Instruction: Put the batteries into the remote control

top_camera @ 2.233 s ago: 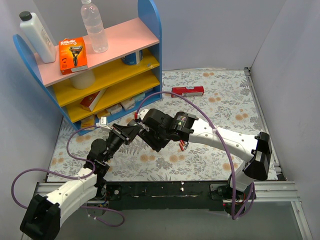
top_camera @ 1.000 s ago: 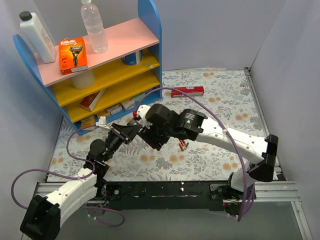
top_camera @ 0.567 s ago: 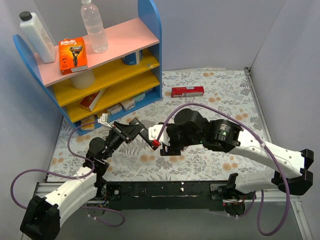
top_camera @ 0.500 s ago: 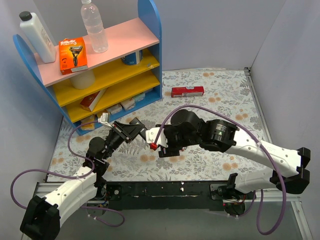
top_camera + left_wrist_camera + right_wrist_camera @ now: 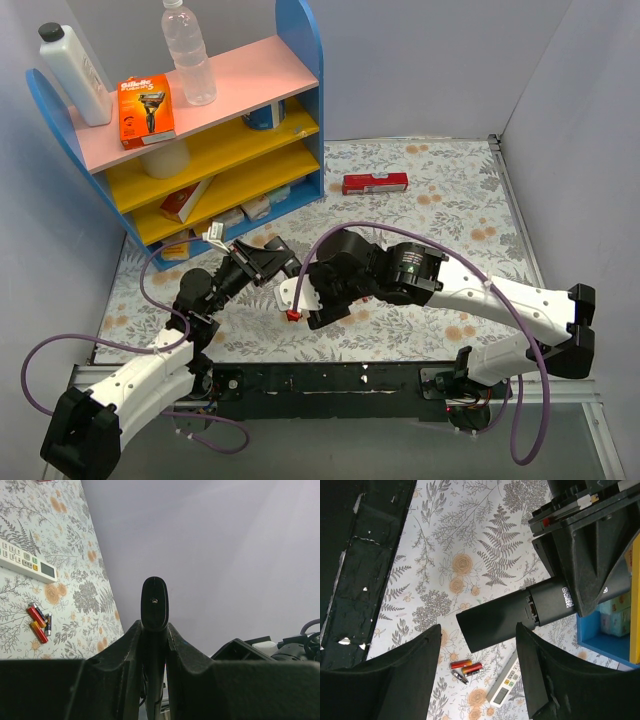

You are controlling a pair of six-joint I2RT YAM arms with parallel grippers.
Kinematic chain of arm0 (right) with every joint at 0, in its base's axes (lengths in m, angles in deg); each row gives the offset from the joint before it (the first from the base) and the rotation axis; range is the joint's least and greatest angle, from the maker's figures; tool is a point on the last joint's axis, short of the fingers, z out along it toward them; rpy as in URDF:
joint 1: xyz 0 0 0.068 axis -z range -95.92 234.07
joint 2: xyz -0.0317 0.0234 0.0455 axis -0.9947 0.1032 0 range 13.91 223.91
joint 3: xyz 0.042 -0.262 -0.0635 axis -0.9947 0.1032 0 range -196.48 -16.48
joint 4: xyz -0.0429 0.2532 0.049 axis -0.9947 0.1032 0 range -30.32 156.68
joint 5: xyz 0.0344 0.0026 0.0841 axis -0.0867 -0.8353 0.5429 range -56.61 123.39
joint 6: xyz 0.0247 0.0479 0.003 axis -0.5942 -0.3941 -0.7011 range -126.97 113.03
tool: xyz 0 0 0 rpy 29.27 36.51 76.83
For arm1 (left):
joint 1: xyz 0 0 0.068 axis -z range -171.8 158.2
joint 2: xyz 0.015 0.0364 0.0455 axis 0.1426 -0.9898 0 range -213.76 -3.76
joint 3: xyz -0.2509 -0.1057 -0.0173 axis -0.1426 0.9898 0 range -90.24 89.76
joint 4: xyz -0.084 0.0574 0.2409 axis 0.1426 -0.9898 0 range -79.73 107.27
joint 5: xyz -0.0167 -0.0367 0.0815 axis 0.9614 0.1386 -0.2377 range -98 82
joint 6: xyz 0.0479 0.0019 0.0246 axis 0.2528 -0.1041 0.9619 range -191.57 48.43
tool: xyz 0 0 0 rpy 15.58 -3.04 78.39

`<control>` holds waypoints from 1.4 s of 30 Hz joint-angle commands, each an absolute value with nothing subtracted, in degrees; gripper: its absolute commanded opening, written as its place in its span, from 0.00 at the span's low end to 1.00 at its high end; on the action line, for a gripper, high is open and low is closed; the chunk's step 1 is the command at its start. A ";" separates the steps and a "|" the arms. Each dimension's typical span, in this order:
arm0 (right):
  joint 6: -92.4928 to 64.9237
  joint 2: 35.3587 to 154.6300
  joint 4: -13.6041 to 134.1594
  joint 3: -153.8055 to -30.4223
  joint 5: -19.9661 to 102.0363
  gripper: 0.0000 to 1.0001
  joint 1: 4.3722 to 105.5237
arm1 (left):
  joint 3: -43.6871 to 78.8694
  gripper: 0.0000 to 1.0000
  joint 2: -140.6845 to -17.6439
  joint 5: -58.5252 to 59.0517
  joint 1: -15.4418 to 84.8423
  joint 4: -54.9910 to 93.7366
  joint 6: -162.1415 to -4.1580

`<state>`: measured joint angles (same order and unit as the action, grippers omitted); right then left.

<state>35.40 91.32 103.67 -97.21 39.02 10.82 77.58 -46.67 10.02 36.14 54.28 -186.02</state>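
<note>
My left gripper (image 5: 268,262) is shut on the black remote control (image 5: 505,617), which it holds above the table. The remote's rounded end (image 5: 154,602) sticks out between the left fingers (image 5: 131,645). My right gripper (image 5: 477,627) hangs open over the remote's free end, with nothing between its jaws; in the top view the right gripper (image 5: 295,300) sits just near of the remote. The batteries (image 5: 465,667), two red and two dark, lie together on the floral cloth, also visible as the batteries (image 5: 39,625) in the left wrist view. The right arm hides them in the top view.
A white remote (image 5: 502,685) lies on the cloth beside the batteries. A blue shelf unit (image 5: 300,60) with pink and yellow boards stands at the back left. A red box (image 5: 375,183) lies at the back. The black front rail (image 5: 330,380) runs along the near edge.
My right arm has risen a little, and its open gripper now sits near the remote's free end. The left gripper still holds the remote, shifted slightly.
</note>
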 commanded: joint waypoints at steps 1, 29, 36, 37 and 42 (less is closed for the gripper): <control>38.03 92.40 104.95 -100.24 40.16 0.68 9.98 | 75.08 0.00 -46.56 11.51 36.24 54.53 -190.22; 39.35 93.19 101.96 -94.62 33.66 0.66 9.10 | 72.97 0.00 -47.53 14.85 36.15 58.66 -191.36; 39.52 92.58 98.36 -92.86 30.32 0.63 9.19 | 72.45 0.00 -47.53 16.17 36.06 60.42 -192.68; 39.44 92.58 98.18 -92.77 30.23 0.63 9.11 | 72.36 0.00 -47.35 16.17 36.15 60.60 -192.77; 39.61 92.93 96.16 -91.72 29.09 0.61 9.10 | 71.48 0.00 -47.18 17.48 36.06 61.21 -192.77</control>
<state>38.96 92.96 98.66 -93.47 31.20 9.07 75.87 -48.36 13.65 35.77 54.90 -184.12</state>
